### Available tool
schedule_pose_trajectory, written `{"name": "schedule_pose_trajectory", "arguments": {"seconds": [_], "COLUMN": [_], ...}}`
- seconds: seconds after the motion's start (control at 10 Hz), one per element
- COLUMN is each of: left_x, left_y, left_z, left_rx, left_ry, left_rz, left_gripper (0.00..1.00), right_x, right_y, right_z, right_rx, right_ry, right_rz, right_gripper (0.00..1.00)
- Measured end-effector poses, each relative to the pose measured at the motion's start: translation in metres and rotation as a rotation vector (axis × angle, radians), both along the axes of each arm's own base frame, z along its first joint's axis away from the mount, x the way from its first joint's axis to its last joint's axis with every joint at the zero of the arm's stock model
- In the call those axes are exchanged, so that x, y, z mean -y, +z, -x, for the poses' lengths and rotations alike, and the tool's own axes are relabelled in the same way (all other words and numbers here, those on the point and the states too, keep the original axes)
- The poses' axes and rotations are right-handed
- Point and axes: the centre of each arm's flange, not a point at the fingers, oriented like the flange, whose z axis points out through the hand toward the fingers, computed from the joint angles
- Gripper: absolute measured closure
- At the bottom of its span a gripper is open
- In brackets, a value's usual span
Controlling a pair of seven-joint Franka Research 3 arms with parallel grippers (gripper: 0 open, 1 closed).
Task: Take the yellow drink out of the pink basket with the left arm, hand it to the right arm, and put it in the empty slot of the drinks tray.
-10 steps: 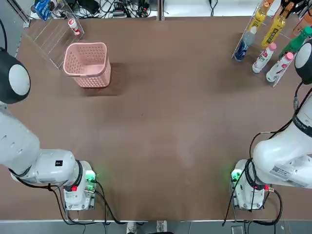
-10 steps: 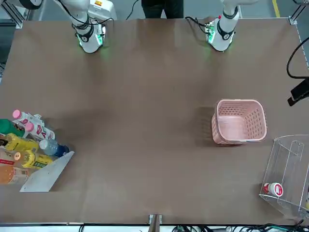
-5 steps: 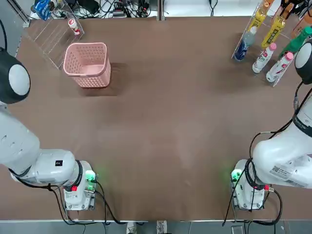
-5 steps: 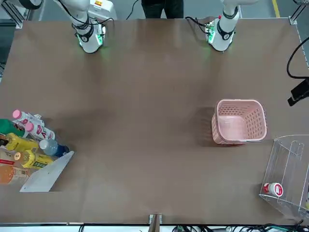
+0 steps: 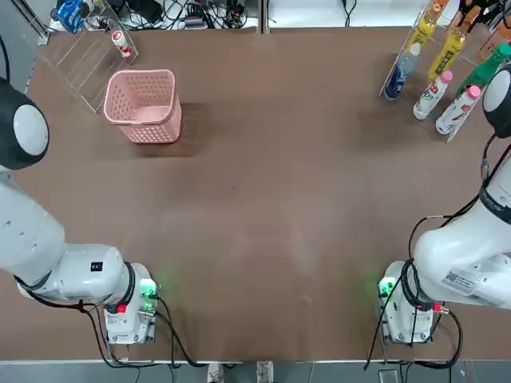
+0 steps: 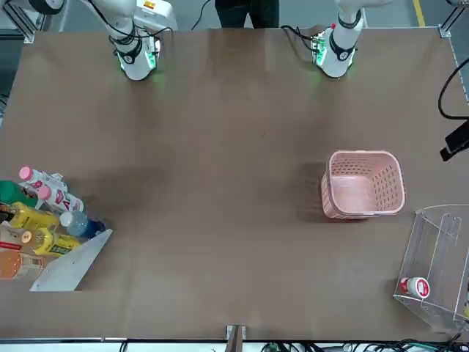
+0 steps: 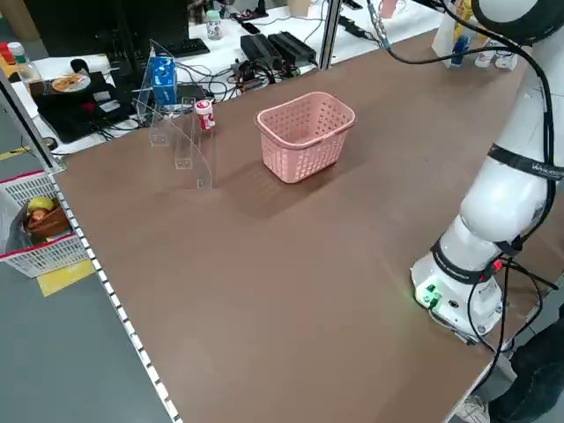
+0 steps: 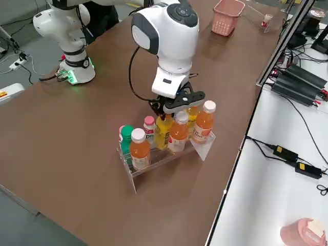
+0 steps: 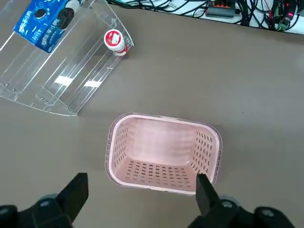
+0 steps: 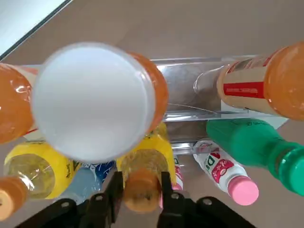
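Observation:
The yellow drink [image 10: 142, 159] stands in the clear drinks tray [image 8: 160, 158] among the other bottles. My right gripper [image 10: 140, 187] is shut on its orange-capped neck, and the right side view shows that gripper [image 8: 174, 105] directly above the tray. The pink basket [image 9: 164, 152] sits upright and empty at the table's far left [image 5: 142, 104]. High above it, my left gripper [image 9: 141, 190] hangs open with nothing between its fingers; the front view catches only its dark edge [image 6: 456, 139].
A clear acrylic rack [image 9: 66, 80] holding a small red-capped bottle [image 9: 114, 42] and a blue packet [image 9: 45, 26] stands just beyond the basket. Orange [image 8: 204, 120], green [image 10: 247, 142] and pink-capped bottles fill the tray. Cables line the table's back edge.
The left gripper's edge has slid slightly toward the frame border in the front view. Basket, tray and bottles have not moved.

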Motion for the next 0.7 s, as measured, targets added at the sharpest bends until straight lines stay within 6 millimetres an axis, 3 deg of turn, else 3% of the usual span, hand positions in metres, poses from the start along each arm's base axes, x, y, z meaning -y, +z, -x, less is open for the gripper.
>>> {"name": "schedule_pose_trajectory", "arguments": {"seconds": [0.2,0.7], "left_x": [0.0003,0.0003], "left_y": [0.0,-0.0001], "left_z": [0.0,0.0], "left_rx": [0.0,0.0], "left_ry": [-0.001,-0.001], "left_rz": [0.0,0.0], "left_gripper": [0.0,0.0], "right_x": [-0.0003,-0.0004], "right_y": [0.0017,0.0067], "right_z": [-0.0002,-0.0007], "right_rx": [0.003,0.012], "right_ry": [0.002,0.018], "right_rz": [0.001,0.004], "right_gripper": [0.56,0.21]}}
